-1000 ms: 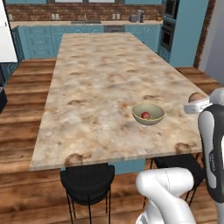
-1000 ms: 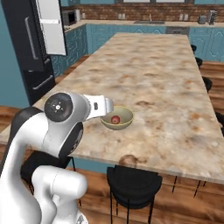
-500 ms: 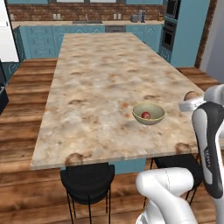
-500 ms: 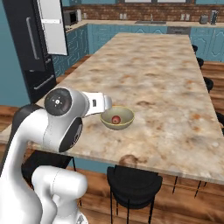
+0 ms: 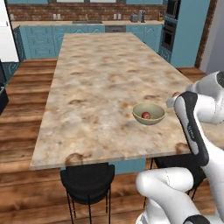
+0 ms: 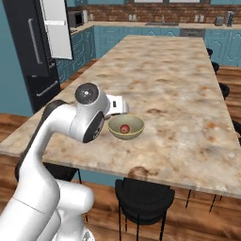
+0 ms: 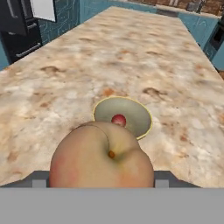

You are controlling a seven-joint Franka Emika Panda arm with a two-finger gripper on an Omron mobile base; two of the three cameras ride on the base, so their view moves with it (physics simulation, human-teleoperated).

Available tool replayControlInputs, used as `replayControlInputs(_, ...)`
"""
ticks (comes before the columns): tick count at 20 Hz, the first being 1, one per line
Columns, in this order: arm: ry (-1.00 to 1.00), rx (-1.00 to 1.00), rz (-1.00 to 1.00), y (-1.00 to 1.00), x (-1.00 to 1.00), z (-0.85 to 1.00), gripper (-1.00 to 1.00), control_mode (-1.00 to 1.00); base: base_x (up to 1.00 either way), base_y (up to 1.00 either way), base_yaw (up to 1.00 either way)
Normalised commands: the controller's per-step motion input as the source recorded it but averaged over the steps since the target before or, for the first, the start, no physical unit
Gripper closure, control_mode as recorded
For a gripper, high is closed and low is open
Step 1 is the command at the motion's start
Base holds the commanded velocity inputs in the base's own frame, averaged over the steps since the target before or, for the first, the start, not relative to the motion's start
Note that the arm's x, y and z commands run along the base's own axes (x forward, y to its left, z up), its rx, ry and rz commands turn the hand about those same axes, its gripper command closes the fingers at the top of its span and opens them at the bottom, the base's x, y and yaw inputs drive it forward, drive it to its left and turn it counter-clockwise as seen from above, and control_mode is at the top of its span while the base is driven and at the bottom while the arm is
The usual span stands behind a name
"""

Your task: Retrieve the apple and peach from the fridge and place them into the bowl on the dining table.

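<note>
One apple (image 7: 118,120) in bowl (image 7: 131,107); peach (image 7: 101,154) in gripper (image 7: 101,177); no legible writing.

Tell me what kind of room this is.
A home kitchen with a dining area, it seems: teal cabinets under a brick wall, a dark fridge, and a long marble-topped dining table with black stools.

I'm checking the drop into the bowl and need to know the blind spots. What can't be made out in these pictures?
- Claw fingers: in the hand view the peach partly covers them.
- Claw and peach: in the right base view the arm's joint hides them.
- Apple in the bowl: too small in the base views for any detail.
- Fridge: cut off by the right base view's top-left edge.
</note>
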Motion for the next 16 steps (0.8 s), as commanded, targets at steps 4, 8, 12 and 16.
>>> replayControlInputs(4, 0.12, 0.0, 0.0, -0.01, 0.84, -0.54, 1.0, -1.0, 0.0, 0.0, 0.0)
replayControlInputs(8, 0.05, 0.0, 0.0, 0.0, 0.72, -0.63, 1.0, -1.0, 0.0, 0.0, 0.0)
replayControlInputs(12, 0.05, 0.0, 0.0, 0.0, 0.79, -0.56, 1.0, -1.0, 0.0, 0.0, 0.0)
replayControlInputs(16, 0.08, 0.0, 0.0, 0.0, 0.8, -0.55, 1.0, -1.0, 0.0, 0.0, 0.0)
